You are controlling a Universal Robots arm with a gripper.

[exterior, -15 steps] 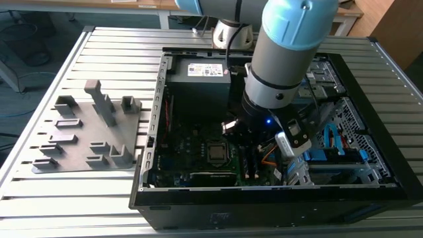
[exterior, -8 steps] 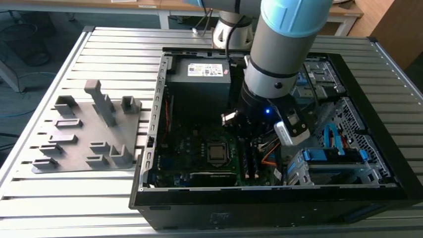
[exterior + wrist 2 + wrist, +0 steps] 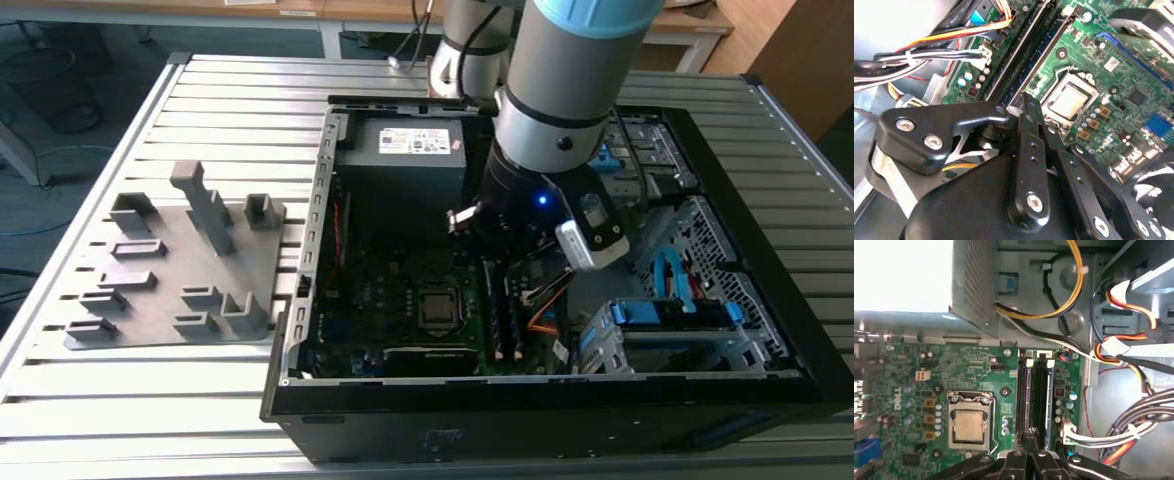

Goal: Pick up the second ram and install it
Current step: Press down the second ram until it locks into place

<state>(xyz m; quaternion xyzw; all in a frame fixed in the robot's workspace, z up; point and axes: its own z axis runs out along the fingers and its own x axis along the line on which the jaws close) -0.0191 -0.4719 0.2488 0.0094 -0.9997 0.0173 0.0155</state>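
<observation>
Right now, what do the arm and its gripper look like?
In the exterior view, the silver-grey cylindrical robot arm has a light blue cap and black joint bands, a small blue light glowing low on its wrist, and a white-and-black camera module clipped beside it. The matte black metal gripper has bolted linkage bars with silver screws.

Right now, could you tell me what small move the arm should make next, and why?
Probably a small press straight down: the gripper sits at one end of the second ram, which stands on the board beside the CPU socket, and I cannot tell whether that end is fully seated.
</observation>
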